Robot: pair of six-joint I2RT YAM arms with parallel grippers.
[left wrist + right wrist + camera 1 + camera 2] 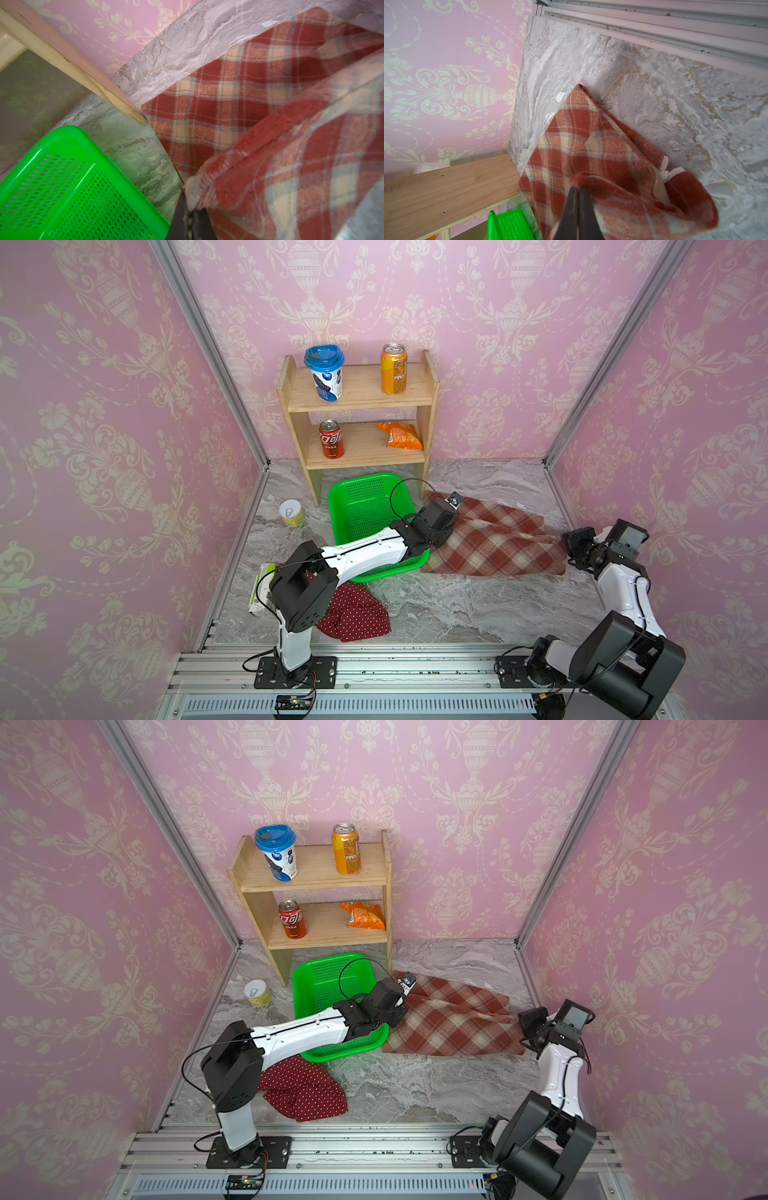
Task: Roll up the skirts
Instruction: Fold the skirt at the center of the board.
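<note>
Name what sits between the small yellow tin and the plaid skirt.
The green basket lies on the marble between the yellow tin and the plaid skirt. Both top views show it.

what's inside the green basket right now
Nothing shows in the green basket: the floor that can be seen is bare perforated plastic. The left arm crosses over its near side, so that part is hidden.

Lab mock-up booth: wallpapered panels on aluminium framing.

two skirts, three cans, one basket
</note>
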